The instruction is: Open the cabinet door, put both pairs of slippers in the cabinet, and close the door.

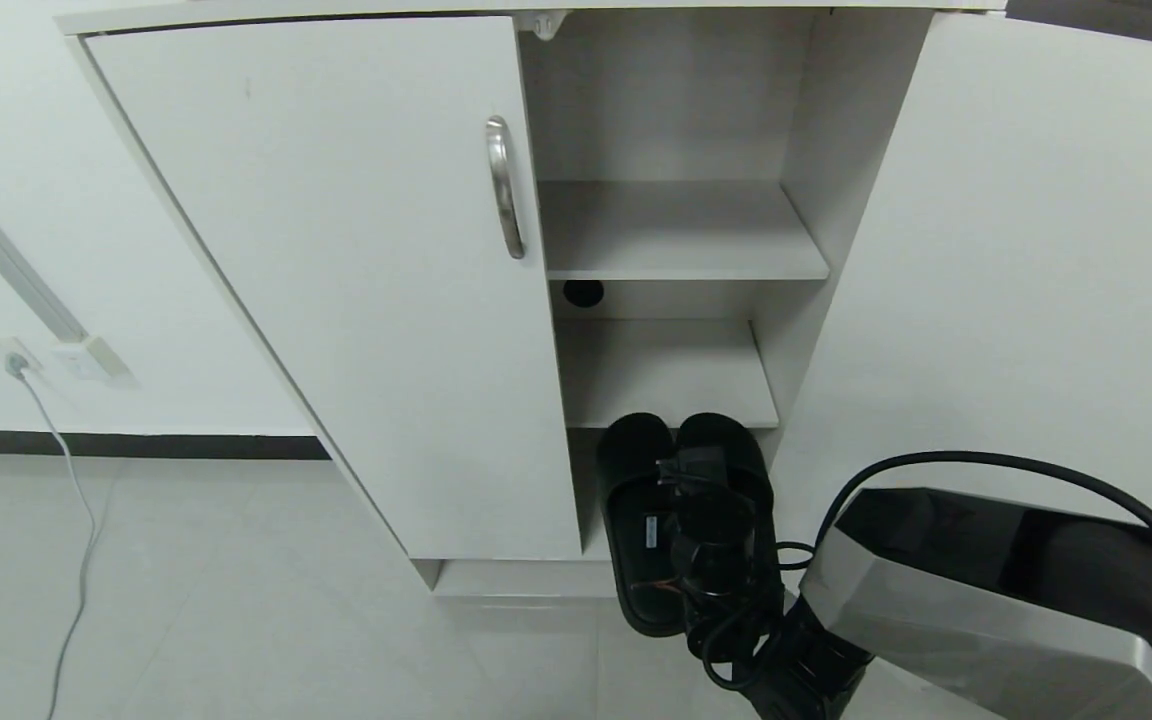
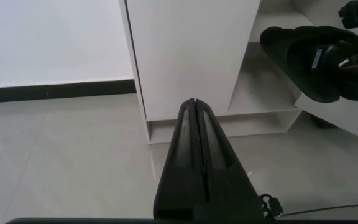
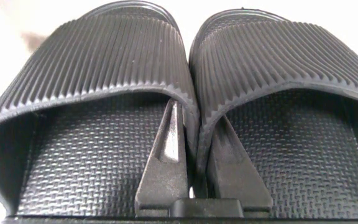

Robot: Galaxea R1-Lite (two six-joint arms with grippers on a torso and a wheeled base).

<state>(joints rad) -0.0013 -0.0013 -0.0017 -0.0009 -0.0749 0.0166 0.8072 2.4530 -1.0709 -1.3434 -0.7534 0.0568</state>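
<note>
- Pale floor tiles [image 1: 236,600] lay before the white cabinet [image 1: 836,150]; its right door [image 1: 1016,280] stood open, its left door [image 1: 336,250] closed
- Your right gripper [image 3: 194,134] pinched the pair of black slippers [image 1: 671,445] by their touching inner walls, one finger inside each, with the toes at the cabinet's bottom opening
- Your left gripper [image 2: 194,102] hung over the floor near the cabinet, fingers pressed together
</note>
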